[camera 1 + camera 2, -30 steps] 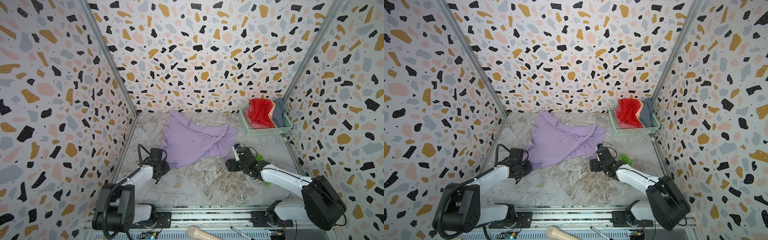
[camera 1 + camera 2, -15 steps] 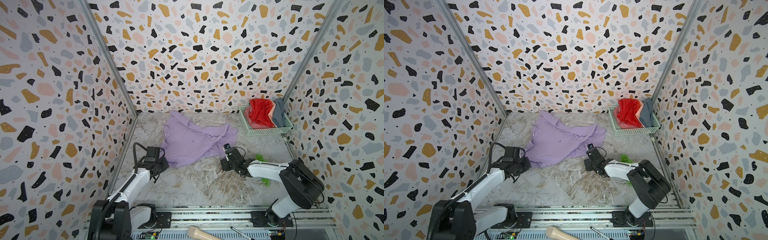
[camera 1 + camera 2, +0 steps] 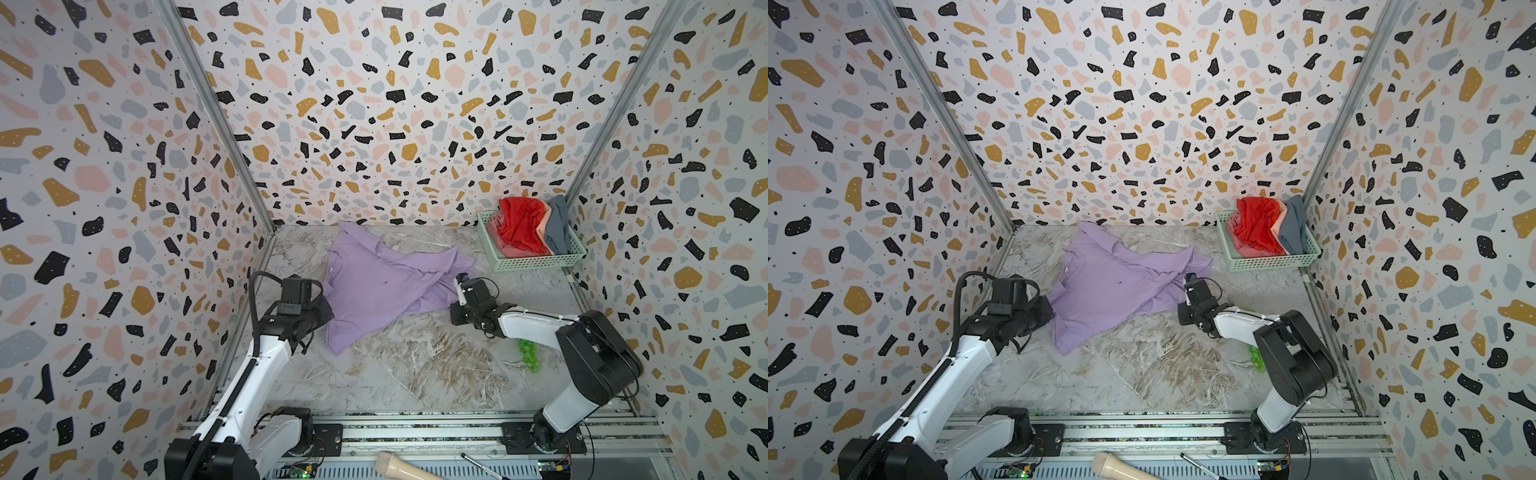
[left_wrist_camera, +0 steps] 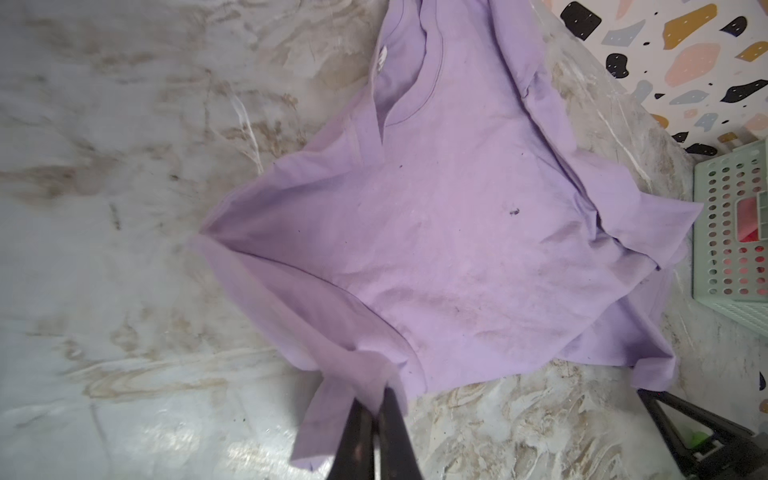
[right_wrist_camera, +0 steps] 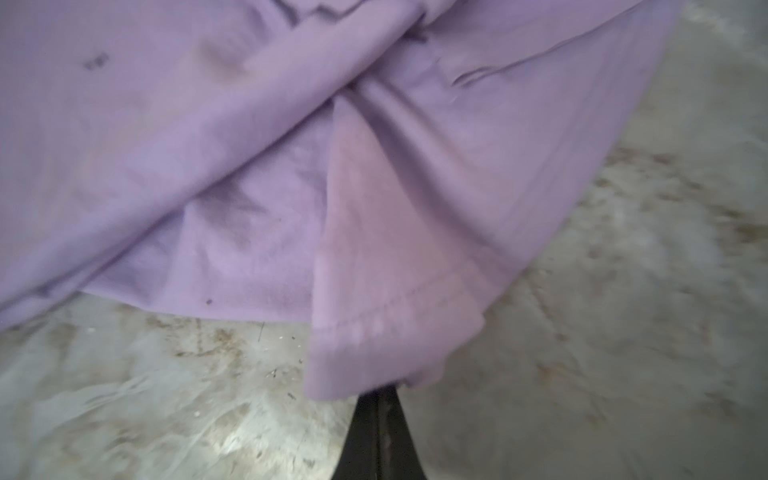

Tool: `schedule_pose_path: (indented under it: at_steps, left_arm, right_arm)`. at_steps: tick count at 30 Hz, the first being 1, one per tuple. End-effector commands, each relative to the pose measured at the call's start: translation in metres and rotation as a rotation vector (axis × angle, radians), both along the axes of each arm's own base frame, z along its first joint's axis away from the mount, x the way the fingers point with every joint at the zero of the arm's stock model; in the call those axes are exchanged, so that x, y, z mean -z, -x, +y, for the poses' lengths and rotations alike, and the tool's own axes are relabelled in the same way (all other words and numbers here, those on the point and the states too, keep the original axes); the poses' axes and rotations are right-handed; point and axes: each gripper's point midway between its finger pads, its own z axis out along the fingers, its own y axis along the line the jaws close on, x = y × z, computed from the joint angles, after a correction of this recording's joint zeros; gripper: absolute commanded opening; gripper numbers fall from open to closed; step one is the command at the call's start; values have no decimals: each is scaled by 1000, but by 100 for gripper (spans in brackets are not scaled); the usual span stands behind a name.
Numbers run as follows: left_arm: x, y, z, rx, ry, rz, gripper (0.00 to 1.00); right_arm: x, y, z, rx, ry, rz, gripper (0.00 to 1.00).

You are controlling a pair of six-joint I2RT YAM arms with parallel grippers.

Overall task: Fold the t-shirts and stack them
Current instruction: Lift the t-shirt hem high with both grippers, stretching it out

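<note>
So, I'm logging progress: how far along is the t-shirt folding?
Done: nothing folded or stacked yet. In hand: the lavender t-shirt lies rumpled on the table, left gripper and right gripper each shut on an edge. Remaining: folding it, then the red t-shirt, salmon pink t-shirt and blue-grey t-shirt heaped in the green basket.

Marbled tabletop (image 3: 415, 374): crumpled lavender t-shirt (image 3: 386, 286), green basket (image 3: 536, 262), small green object (image 3: 528, 357).
</note>
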Motion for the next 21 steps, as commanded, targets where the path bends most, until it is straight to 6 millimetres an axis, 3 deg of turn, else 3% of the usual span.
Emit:
schedule_pose_path:
  at_steps: [1, 4, 7, 9, 13, 17, 19, 21]
  left_arm:
    - [-67, -7, 19, -24, -102, -125, 0]
    - [-135, -5, 38, -83, -198, -231, 0]
    - [-208, 9, 58, -160, -281, -345, 0]
    - [-259, 23, 67, -206, -317, -439, 0]
    - [-338, 55, 77, -265, -343, -623, 0]
    - [-397, 83, 80, -315, -306, -824, 0]
    - [-409, 85, 82, -335, -295, -878, 0]
    - [-408, 72, 78, -322, -287, -895, 0]
  right_arm:
    - [-113, 0, 4, -58, -282, -88, 0]
    - [-178, 14, -13, -106, -386, -104, 0]
    - [-221, 28, -27, -126, -422, -112, 0]
    - [-253, 38, -33, -141, -453, -136, 0]
    - [-331, 49, -42, -153, -490, -284, 0]
    - [-393, 46, -48, -153, -505, -436, 0]
    - [-410, 40, -47, -164, -528, -504, 0]
    - [-415, 28, -46, -166, -557, -548, 0]
